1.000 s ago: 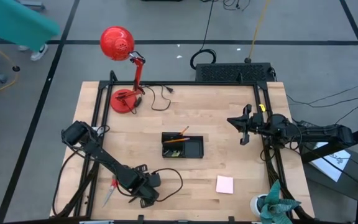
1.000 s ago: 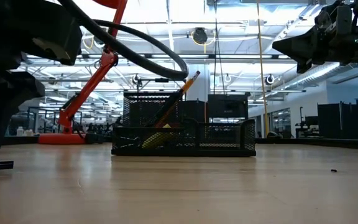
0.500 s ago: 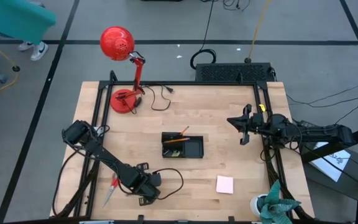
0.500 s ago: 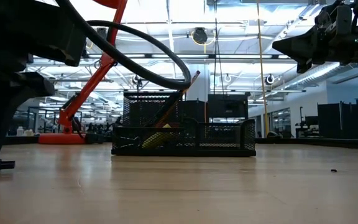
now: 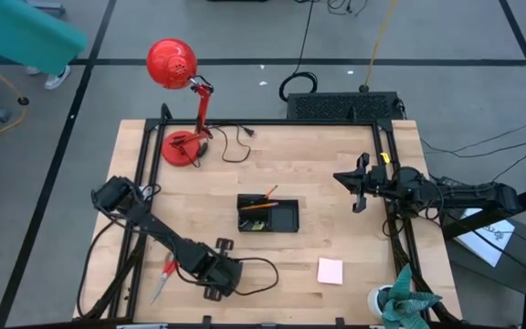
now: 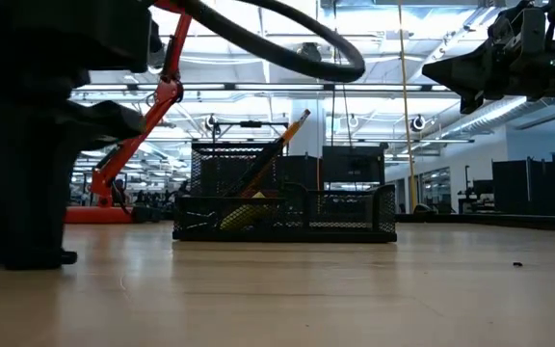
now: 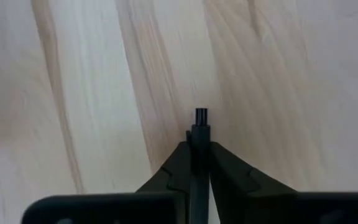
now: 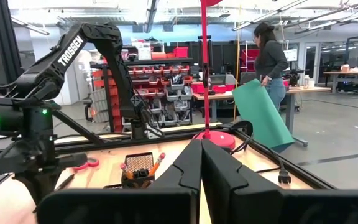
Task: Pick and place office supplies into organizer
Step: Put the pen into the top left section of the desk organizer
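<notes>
My left gripper (image 5: pixel 215 279) is low over the near left part of the table, shut on a thin black pen (image 7: pixel 200 124). Red-handled scissors (image 5: pixel 164 274) lie on the wood just left of it. The black mesh organizer (image 5: pixel 268 216) stands mid-table with an orange pencil (image 5: pixel 265 195) leaning in it. A pink sticky-note pad (image 5: pixel 330 270) lies flat near the front right. My right gripper (image 5: pixel 356 189) hangs shut above the table's right side, holding nothing. My left gripper pinches the black pen between its two fingers (image 7: pixel 176 165). The pen lies along the fingers, and one end (image 7: pixel 201 115) sticks out past the fingertips over bare wood. Whether the pen rests on the table or is lifted, I cannot tell.
A red desk lamp (image 5: pixel 181 91) stands at the far left corner with its cord trailing on the wood. A black box with cables (image 5: pixel 345 105) sits beyond the far edge. A potted plant (image 5: pixel 400 306) is at the near right corner. A person (image 8: pixel 269 62) stands in the room beyond.
My left arm has shifted a little toward the table's right edge, away from the scissors, and its cable loop has swung along with it. The right arm has kept still.
</notes>
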`<state>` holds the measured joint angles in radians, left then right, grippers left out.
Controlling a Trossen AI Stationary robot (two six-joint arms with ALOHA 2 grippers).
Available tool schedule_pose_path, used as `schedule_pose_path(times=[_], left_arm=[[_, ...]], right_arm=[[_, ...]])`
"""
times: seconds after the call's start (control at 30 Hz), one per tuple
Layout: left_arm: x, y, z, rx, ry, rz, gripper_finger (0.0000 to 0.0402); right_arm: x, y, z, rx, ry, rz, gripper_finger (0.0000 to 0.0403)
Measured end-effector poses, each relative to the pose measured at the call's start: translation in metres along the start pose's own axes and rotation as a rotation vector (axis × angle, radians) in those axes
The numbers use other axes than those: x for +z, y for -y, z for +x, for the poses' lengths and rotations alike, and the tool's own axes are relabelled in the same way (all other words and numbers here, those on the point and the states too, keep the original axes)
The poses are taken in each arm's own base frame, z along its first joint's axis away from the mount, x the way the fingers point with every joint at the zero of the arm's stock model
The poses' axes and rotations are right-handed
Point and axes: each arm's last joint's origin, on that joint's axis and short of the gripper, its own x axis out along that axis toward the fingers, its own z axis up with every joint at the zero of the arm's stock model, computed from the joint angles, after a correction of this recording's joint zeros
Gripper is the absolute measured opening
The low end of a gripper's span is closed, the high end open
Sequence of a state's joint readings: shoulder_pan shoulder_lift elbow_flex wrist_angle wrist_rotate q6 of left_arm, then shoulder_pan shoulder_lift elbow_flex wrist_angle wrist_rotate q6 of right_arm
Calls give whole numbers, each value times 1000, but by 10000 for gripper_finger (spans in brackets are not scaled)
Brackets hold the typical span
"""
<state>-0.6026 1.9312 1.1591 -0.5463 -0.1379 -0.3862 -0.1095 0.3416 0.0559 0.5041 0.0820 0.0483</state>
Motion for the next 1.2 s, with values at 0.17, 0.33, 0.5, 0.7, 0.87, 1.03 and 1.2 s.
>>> schedule_pose_path(times=[0.17,0.33,0.5,0.7,0.87,1.03,1.2], left_arm=[[14,-17,-20,28,130,98,46],[41,-36,-66,33,427,219,28],[61,-61,-118,3,743,411,21],[59,-104,-159,32,881,504,17],[39,-148,-158,9,926,496,14],[12,-197,-129,-36,1066,393,13],[-11,-222,-105,-79,1192,321,5]], right_arm=[[0,0,0,-3,1,0,4],[1,0,0,-3,5,-1,4],[1,0,0,-3,8,-2,4],[1,0,0,-2,9,-7,4],[1,0,0,-2,10,-12,4],[1,0,0,0,10,-14,4],[1,0,0,-3,8,-38,4]])
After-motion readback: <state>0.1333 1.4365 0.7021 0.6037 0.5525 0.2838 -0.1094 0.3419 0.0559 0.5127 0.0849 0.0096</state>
